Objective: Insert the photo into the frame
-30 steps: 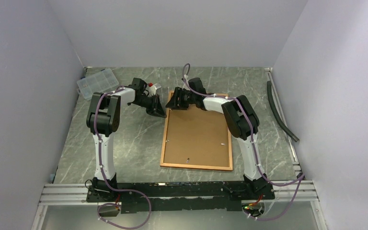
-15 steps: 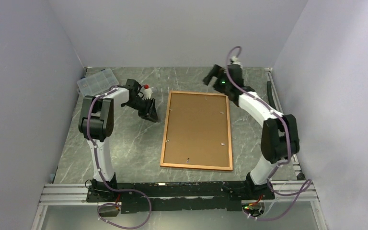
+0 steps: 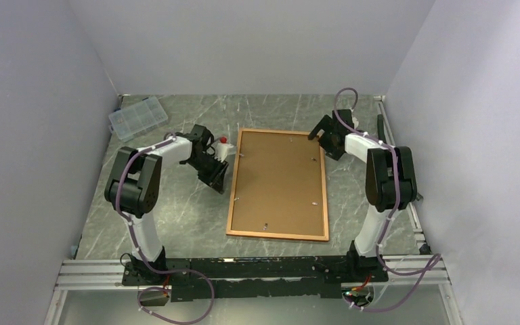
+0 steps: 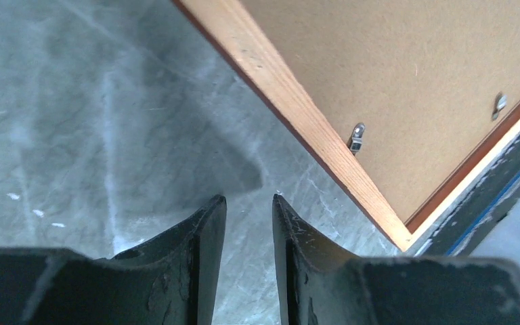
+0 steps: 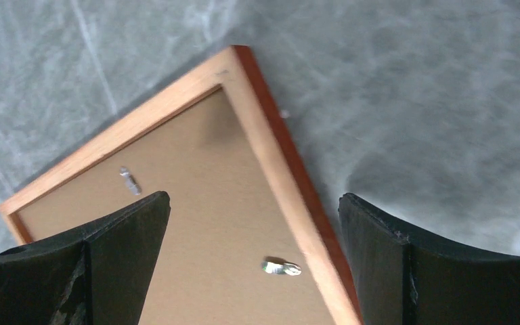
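Observation:
The frame (image 3: 233,196) lies face down in the middle of the table, its tan back rail up and the brown backing board (image 3: 281,179) inside it. The photo is hidden. My left gripper (image 3: 218,181) is low over bare table just left of the frame's left rail (image 4: 291,108). Its jaws (image 4: 249,203) are a narrow gap apart and hold nothing. My right gripper (image 3: 321,135) is wide open at the frame's far right corner. Its fingers (image 5: 254,200) straddle the right rail (image 5: 271,149) without gripping it. Metal tabs (image 5: 281,268) sit on the board.
A clear plastic organiser box (image 3: 137,116) stands at the far left. A small white and red part is fixed to the left wrist. A black hose (image 3: 396,159) runs along the right wall. The aluminium base rail (image 3: 257,271) lines the near edge.
My right gripper left the frame's far left corner, swung up and right, and came down at the far right corner. My left gripper moved nearer along the frame's left rail.

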Motion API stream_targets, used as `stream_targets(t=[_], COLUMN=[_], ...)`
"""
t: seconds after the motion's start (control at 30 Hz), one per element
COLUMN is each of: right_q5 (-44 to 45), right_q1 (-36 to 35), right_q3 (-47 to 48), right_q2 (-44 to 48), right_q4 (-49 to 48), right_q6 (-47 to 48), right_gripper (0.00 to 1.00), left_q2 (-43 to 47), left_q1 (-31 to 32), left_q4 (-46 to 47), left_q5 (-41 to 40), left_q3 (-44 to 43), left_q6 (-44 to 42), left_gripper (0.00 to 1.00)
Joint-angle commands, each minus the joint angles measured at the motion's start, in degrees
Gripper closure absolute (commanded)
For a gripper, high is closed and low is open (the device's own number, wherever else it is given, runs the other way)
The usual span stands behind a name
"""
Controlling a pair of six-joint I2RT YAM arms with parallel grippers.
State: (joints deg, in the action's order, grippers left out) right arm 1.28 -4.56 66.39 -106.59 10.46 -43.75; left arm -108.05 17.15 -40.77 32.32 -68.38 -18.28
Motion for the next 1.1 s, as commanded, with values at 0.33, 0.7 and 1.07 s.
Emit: stream_targets(t=[0.33,0.7,1.07], right_q5=[-18.4,-17.8,-5.0], right_q1=[-11.7,-18.3,-12.0], right_q3=[27.8,53.1,21.5], right_q2=[-21.1,-28.4,4.4], right_q4=[4.8,15.9,14.3], right_q6=[-2.9,4.1,4.1], right_gripper=[0.00,0.00,0.00], left_q2=[-0.4,0.4,8.0], left_q1=[8.9,14.6,-2.1], left_q4=[2.6,-6.3,-22.1], left_q5=[-4.1,3.9,6.2], left_q3=[3.9,0.7,-12.1], left_q6=[-4.1,-3.6,-11.8], left_gripper=[0.63,0.57,0.31])
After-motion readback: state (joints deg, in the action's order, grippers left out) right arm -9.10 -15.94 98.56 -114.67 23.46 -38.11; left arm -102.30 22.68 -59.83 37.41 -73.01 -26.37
